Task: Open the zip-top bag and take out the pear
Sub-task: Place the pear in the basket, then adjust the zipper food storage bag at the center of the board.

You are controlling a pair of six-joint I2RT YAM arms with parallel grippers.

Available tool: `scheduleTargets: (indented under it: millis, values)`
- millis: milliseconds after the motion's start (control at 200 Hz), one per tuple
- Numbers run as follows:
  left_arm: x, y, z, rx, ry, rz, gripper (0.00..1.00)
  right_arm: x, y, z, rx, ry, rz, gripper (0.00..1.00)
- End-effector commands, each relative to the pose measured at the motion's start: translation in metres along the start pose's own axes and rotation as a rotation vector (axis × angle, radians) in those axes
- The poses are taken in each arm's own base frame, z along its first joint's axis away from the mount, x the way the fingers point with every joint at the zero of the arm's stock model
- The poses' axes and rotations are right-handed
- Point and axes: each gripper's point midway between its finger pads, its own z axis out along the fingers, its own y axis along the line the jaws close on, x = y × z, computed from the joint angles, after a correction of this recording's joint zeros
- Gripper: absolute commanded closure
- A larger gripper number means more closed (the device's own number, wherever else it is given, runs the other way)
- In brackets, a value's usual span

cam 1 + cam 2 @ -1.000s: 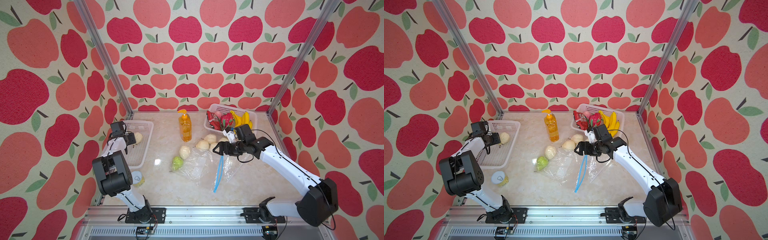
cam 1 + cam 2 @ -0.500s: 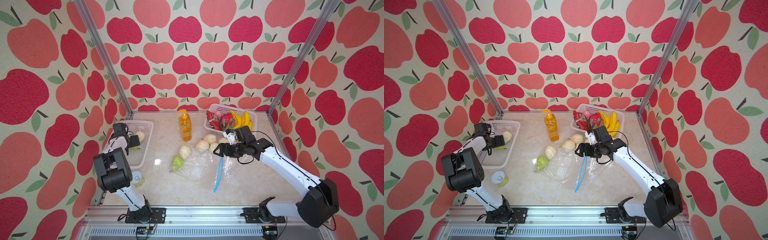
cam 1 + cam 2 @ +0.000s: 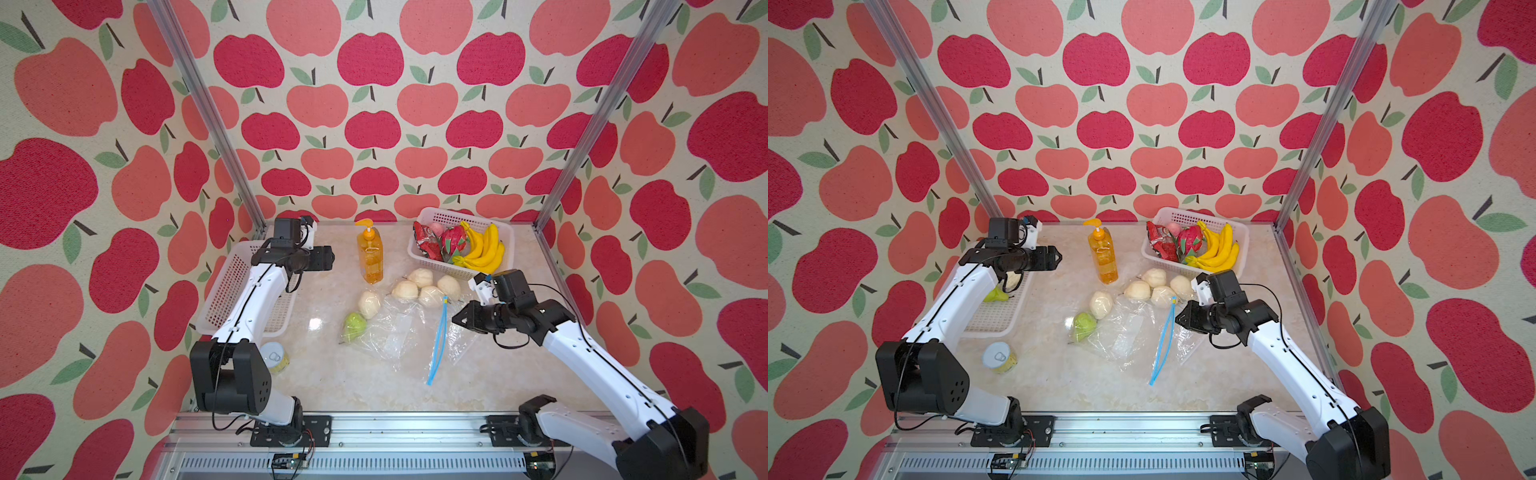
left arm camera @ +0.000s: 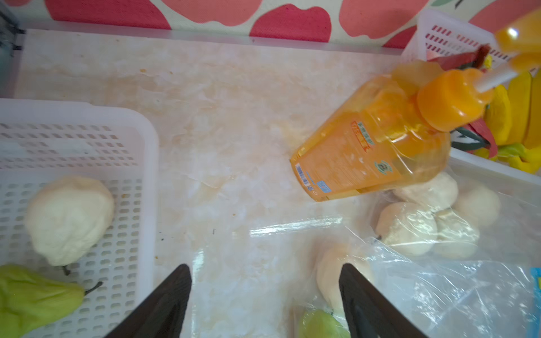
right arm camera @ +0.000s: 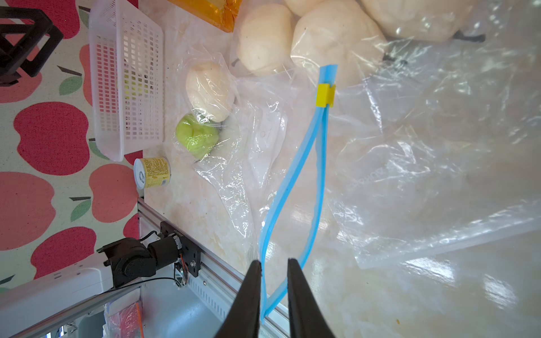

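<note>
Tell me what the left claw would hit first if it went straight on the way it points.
Most likely the bottle, standing right ahead of the open left claw. Depth is unclear, so it might just slip past.

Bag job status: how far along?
Done: bag unzipped, slider at one end; two pears in the left basket. In hand: right gripper, jaws narrow above and right of the zip strip, hold unclear; left gripper open, empty. Left: bagged green pear and several white ones.
</note>
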Motion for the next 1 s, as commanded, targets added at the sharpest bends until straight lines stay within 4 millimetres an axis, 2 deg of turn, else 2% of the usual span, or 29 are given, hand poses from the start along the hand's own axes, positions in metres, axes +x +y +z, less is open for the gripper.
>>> scheduleTargets:
  millis: [0,85,165,290,515,555,605,660,705,795,910,996]
  values:
    - [0.039,-0.035,0.005,0.088,0.151,-0.016,0.18,0.010,-0.002,0.008,-0.031,0.038,0.065,0.85]
    - [0.056,-0.047,0.009,0.127,0.193,-0.014,0.19,0.012,-0.006,0.015,-0.025,0.040,0.085,0.87]
    - [0.070,-0.049,0.012,0.150,0.216,-0.029,0.19,0.014,-0.009,0.024,-0.035,0.048,0.104,0.87]
    - [0.088,-0.052,0.014,0.184,0.246,-0.037,0.18,0.017,0.000,0.039,-0.089,0.072,0.093,0.86]
    - [0.115,-0.062,0.023,0.246,0.288,-0.083,0.20,0.017,0.002,0.063,-0.077,0.105,0.098,0.83]
    - [0.120,-0.064,0.025,0.249,0.298,-0.079,0.21,0.015,0.005,0.065,-0.081,0.103,0.093,0.76]
    - [0.127,-0.065,0.027,0.250,0.315,-0.077,0.21,0.014,0.007,0.068,-0.080,0.101,0.077,0.58]
    - [0.134,-0.065,0.029,0.248,0.333,-0.072,0.21,0.013,0.011,0.070,-0.078,0.100,0.046,0.31]
    - [0.138,-0.063,0.032,0.239,0.341,-0.074,0.21,0.011,0.015,0.070,-0.079,0.091,0.017,0.18]
    - [0.143,-0.061,0.039,0.237,0.350,-0.079,0.24,0.009,0.019,0.071,-0.110,0.058,0.002,0.12]
    - [0.148,-0.054,0.049,0.200,0.355,-0.084,0.36,0.007,0.019,0.072,-0.125,0.038,0.024,0.12]
    - [0.147,-0.051,0.058,0.172,0.341,-0.078,0.38,0.007,0.019,0.073,-0.127,0.040,0.034,0.12]
